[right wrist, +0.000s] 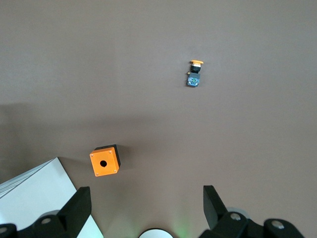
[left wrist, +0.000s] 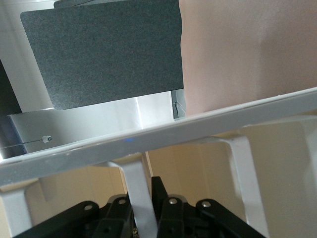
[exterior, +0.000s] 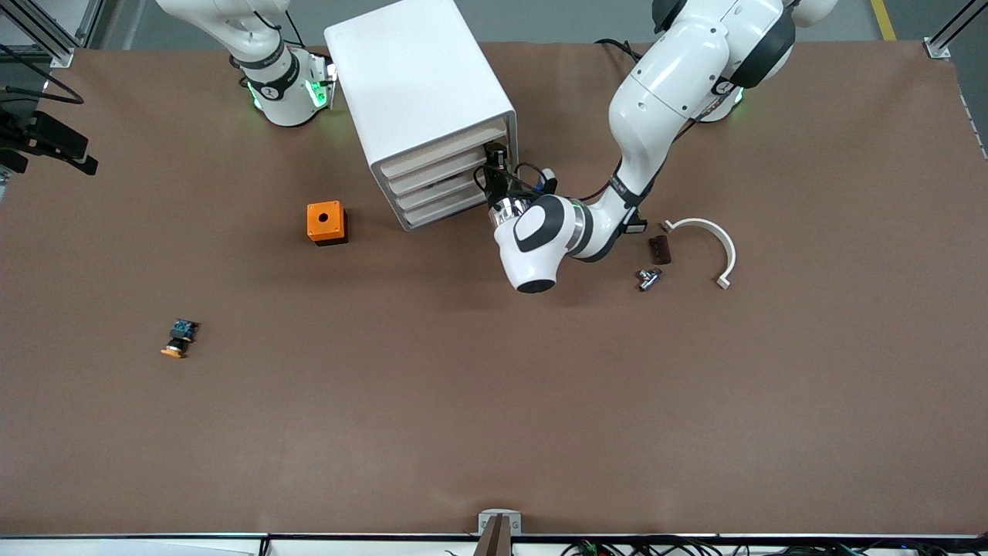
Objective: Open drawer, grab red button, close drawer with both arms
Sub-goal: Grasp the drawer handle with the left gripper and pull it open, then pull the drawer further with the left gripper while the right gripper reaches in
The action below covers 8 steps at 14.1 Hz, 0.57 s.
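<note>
Pinching a drawer handle [left wrist: 141, 203] in my left hand [left wrist: 143, 218], I'd pull straight out, level; right hand [right wrist: 143, 208] waits spread, aloft.

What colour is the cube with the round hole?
Orange cube with black sides, clearest in the front view.

Brown matte table [exterior: 494, 401], grey floor along its top edge, aluminium frame posts [exterior: 945, 35] at corners
</note>
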### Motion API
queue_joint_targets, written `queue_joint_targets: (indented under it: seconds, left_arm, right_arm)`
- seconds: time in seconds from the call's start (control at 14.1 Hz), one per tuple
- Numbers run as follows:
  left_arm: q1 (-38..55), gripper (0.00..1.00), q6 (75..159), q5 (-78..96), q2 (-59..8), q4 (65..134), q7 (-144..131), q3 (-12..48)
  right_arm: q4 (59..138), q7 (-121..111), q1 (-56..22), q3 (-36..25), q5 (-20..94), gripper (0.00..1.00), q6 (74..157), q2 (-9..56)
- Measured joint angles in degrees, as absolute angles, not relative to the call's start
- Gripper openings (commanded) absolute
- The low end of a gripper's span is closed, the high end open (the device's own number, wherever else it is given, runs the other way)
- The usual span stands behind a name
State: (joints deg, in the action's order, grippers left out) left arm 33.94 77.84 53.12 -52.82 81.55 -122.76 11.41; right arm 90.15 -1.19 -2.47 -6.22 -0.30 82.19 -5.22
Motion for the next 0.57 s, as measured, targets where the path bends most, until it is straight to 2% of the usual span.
queue_joint_targets:
  seconds: [0.57]
  left_arm:
    - [29.79, 0.11, 77.48, 53.18, -52.84, 81.44, -125.02, 11.11]
  right_arm:
    - [90.15, -1.19, -2.48, -6.14, -0.30, 1.00, 82.31, -5.43]
